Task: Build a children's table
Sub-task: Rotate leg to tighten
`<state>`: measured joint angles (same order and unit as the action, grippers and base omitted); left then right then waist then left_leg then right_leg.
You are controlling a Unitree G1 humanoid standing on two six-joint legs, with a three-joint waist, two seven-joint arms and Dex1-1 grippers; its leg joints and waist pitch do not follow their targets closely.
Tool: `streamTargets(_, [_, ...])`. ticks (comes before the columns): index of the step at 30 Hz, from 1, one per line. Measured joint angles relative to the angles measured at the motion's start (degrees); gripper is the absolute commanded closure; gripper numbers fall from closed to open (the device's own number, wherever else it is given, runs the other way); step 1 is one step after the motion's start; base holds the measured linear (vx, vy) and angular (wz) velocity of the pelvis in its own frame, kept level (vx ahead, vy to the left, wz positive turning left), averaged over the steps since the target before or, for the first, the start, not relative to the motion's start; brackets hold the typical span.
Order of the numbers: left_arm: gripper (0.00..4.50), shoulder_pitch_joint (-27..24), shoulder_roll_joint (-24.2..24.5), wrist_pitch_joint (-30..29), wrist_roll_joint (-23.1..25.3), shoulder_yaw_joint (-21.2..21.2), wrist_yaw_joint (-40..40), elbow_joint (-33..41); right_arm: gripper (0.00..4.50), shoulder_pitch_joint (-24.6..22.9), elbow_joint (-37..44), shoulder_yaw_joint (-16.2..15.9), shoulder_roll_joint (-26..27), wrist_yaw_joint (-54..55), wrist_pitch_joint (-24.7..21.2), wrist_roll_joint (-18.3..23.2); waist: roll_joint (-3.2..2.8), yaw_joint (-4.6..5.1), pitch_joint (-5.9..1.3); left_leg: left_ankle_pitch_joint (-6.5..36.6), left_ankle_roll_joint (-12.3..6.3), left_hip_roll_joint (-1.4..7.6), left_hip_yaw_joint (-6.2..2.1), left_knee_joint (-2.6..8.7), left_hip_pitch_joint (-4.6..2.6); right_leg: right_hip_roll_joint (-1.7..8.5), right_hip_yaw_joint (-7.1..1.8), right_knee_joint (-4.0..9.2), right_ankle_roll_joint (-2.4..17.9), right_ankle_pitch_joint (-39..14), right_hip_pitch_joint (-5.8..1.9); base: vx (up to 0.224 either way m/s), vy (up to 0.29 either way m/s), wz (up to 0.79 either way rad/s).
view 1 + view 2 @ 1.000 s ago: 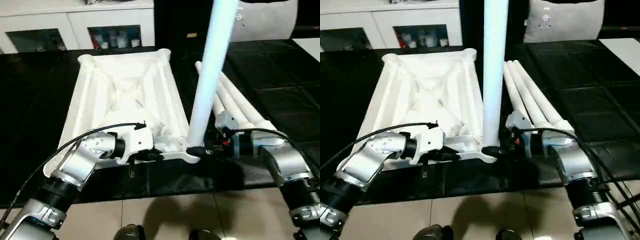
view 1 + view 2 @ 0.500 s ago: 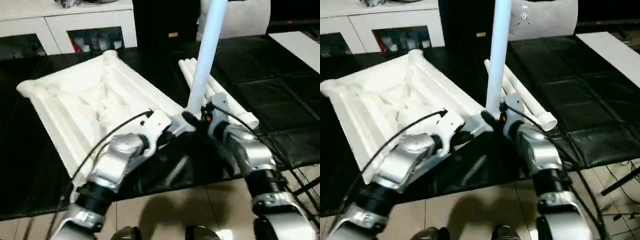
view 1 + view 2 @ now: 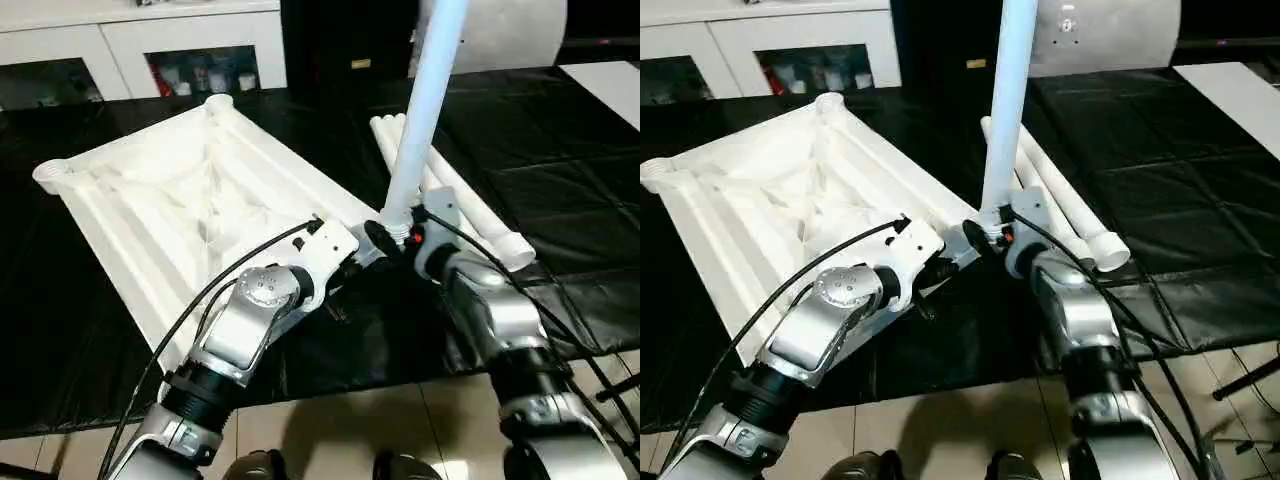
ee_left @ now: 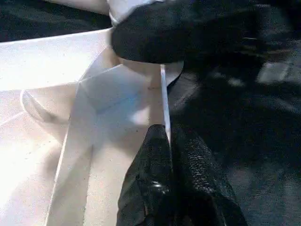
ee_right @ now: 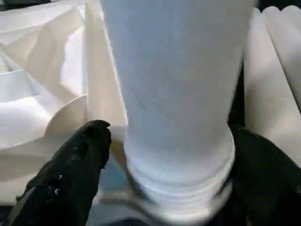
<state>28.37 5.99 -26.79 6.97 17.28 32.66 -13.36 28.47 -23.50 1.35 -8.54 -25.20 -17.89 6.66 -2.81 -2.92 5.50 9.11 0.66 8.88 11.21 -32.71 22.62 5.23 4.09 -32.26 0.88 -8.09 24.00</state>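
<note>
Both forearms are brushed silver metal — rounded housings stepping down to ribbed black collars near the elbows. A black cable (image 3: 215,285) loops along the left forearm (image 3: 245,325) to a white wrist block; another trails the right forearm (image 3: 495,315). The fingers (image 4: 197,188) are textured matte black.

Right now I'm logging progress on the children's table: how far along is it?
Done: one leg stands upright in the near corner socket of the upturned table top. In hand: the left tool is shut on a thin rib of the top at that corner; the right tool straddles the leg's base, fingers apart from it. Left: three legs lie on the black-covered worktable, and the far sockets look empty.
</note>
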Motion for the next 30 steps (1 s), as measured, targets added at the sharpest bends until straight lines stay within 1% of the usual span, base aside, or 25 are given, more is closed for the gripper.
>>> streamTargets(2, [4.50,1.6,0.4,1.5,0.8,0.0,-1.2,-2.4,0.05,-1.2,2.2,0.0,-0.3,-0.3,-0.9,0.2,0.00,-0.08,0.00,0.0,0.01,0.00,0.00,0.04,-0.01,-0.01,0.00,0.00,0.0,0.0,0.02,0.000,0.000,0.00])
streamTargets(7, [4.50,5.8,-0.2,6.1,1.4,-0.8,-5.1,-10.3,0.05,-3.2,5.7,0.5,-1.2,0.7,-1.9,0.5,-0.02,-0.06,0.01,0.0,0.02,0.00,0.03,0.09,0.04,-0.01,0.00,0.13,0.0,0.0,0.05,0.000,0.000,0.00])
streamTargets(8, [4.50,6.4,-0.4,6.8,1.5,-1.4,-5.9,-11.6,0.05,-3.5,6.3,0.5,-1.3,1.1,-2.0,0.5,-0.04,0.13,0.02,0.0,0.08,0.00,0.06,0.11,0.05,-0.01,-0.01,0.15,0.0,0.0,0.08,0.000,0.000,0.00])
streamTargets(9, [4.23,6.8,-0.7,7.3,1.1,-2.5,-6.0,-12.6,0.01,-3.8,7.0,0.9,-1.3,1.6,-2.3,0.5,-0.09,0.25,0.01,0.1,0.13,0.00,0.06,0.11,0.06,-0.01,-0.01,0.15,0.0,0.0,0.09,0.000,0.000,0.00])
streamTargets(10, [4.06,7.1,-0.8,7.4,0.7,-3.1,-6.0,-13.3,0.00,-3.8,7.3,1.3,-1.3,1.9,-2.7,0.5,-0.16,0.27,0.00,0.1,0.13,0.00,0.06,0.14,0.06,-0.01,-0.01,0.15,0.0,0.0,0.10,0.000,0.000,0.00])
streamTargets(11, [4.06,7.2,-0.9,8.2,0.1,-3.8,-6.2,-14.0,0.00,-3.8,7.7,2.0,-1.3,2.6,-3.1,0.7,-0.21,0.25,-0.01,0.1,0.13,0.00,0.06,0.18,0.06,-0.01,0.00,0.15,0.0,0.0,0.13,0.000,0.000,0.00])
streamTargets(12, [3.95,7.2,-1.1,9.5,-0.4,-4.3,-6.6,-14.2,0.00,-3.8,7.8,2.7,-1.3,3.0,-3.2,1.0,-0.21,0.15,0.00,0.1,0.13,0.03,0.05,0.19,0.13,-0.01,0.07,0.14,0.1,0.0,0.18,0.000,0.000,0.00])
streamTargets(13, [3.89,7.3,-1.4,10.7,-0.8,-5.1,-6.9,-14.0,0.00,-3.7,7.8,3.2,-1.4,3.5,-3.3,1.1,-0.21,0.02,0.00,0.1,0.13,0.04,0.04,0.18,0.20,-0.01,0.10,0.14,0.1,0.1,0.23,0.000,0.000,0.00])
streamTargets(14, [3.65,7.5,-1.6,11.8,-1.1,-5.3,-7.4,-13.9,0.00,-3.7,7.9,3.5,-1.4,4.2,-3.5,1.2,-0.22,-0.09,-0.01,0.1,0.12,0.04,0.05,0.18,0.21,-0.01,0.10,0.14,0.2,0.1,0.23,0.000,0.000,0.00])
streamTargets(16, [3.58,8.0,-1.7,13.2,-1.1,-5.5,-8.4,-13.9,0.00,-3.6,8.2,3.7,-1.4,5.5,-3.9,1.2,-0.22,-0.15,-0.01,0.1,0.12,0.04,0.05,0.17,0.28,-0.01,0.10,0.14,0.2,0.1,0.27,0.000,0.000,0.00])
streamTargets(18, [3.50,8.2,-1.8,14.6,-1.1,-5.9,-10.0,-13.9,0.00,-3.5,8.1,3.0,-2.1,6.3,-3.7,-0.4,-0.22,-0.25,-0.01,0.1,0.11,0.04,0.05,0.14,0.34,-0.01,0.10,0.14,0.2,0.1,0.31,0.000,0.000,0.00])
streamTargets(19, [3.23,8.2,-1.8,14.7,-1.1,-6.2,-10.5,-13.9,0.00,-3.5,8.0,2.4,-2.7,6.0,-2.8,-0.9,-0.22,-0.29,-0.01,0.1,0.11,0.04,0.05,0.13,0.35,0.00,0.10,0.14,0.2,0.1,0.32,0.000,0.000,0.00])
streamTargets(20, [3.15,8.2,-1.7,14.7,-1.1,-6.5,-10.9,-13.9,0.00,-3.5,7.9,1.8,-3.4,5.4,-1.5,-1.5,-0.22,-0.34,-0.01,0.1,0.11,0.04,0.05,0.12,0.38,0.00,0.10,0.14,0.2,0.1,0.34,0.000,0.000,0.00])
streamTargets(22, [3.14,8.0,-1.7,14.7,-1.1,-7.3,-11.0,-13.9,0.00,-3.5,7.9,1.4,-3.8,4.4,0.1,-1.8,-0.22,-0.34,-0.01,0.1,0.10,0.04,0.05,0.12,0.37,0.00,0.10,0.14,0.2,0.1,0.35,0.000,0.000,0.00])
streamTargets(24, [3.14,6.7,-1.0,14.3,-1.5,-7.9,-11.0,-11.9,0.00,-3.5,8.2,0.9,-3.7,2.7,0.1,-1.5,-0.21,-0.23,-0.01,0.1,0.10,0.05,0.05,0.12,0.37,0.00,0.10,0.14,0.2,0.1,0.36,0.000,0.000,0.00])
streamTargets(27, [3.14,4.4,1.3,13.3,-1.7,-8.8,-11.0,-7.6,0.00,-3.7,10.1,0.1,-3.8,0.7,-0.8,-0.6,-0.23,-0.18,-0.02,0.1,0.09,0.07,0.05,0.13,0.41,-0.01,0.13,0.12,0.2,0.1,0.41,0.000,0.000,0.00])
streamTargets(28, [3.14,2.6,3.7,12.7,-1.6,-9.0,-10.8,-4.2,0.00,-4.1,11.7,-0.9,-4.2,-0.5,-1.3,-0.1,-0.25,-0.08,-0.03,0.1,0.09,0.10,0.05,0.13,0.40,-0.03,0.12,0.12,0.2,0.1,0.43,0.000,0.000,0.00])
streamTargets(30, [3.14,1.3,7.0,11.4,-1.0,-10.3,-10.5,-0.9,0.00,-4.5,12.4,-2.1,-4.9,-2.0,-1.7,-0.1,-0.27,-0.29,-0.04,0.1,0.10,0.12,0.05,0.13,0.41,-0.05,0.13,0.09,0.2,0.1,0.44,0.000,0.000,0.00])
